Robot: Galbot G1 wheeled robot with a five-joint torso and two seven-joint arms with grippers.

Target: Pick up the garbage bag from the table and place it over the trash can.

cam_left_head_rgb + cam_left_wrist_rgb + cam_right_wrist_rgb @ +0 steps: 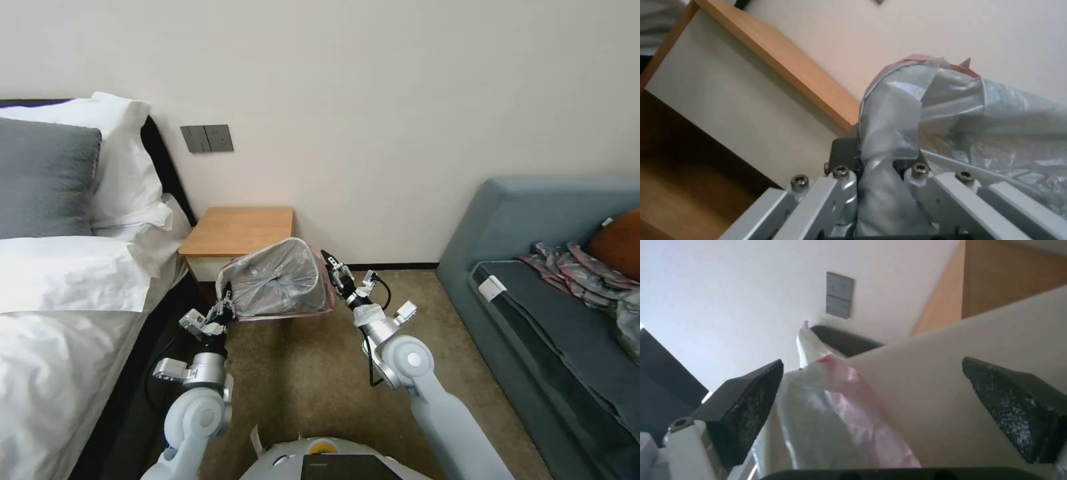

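Trash can [313,293] almost wholly hidden under bag [277,280] in head view; only cream wall [951,390] seen close in right wrist view, cut off by edges. Table [237,230] front and lower shelf partly blocked by bag; in left wrist view table [786,63] cut off by picture edges. Left gripper [223,308] fingertips buried in bag film [889,160]; linkage cut off at picture edge. Sofa [553,280] cut off at right edge; bed [60,300] at left edge.
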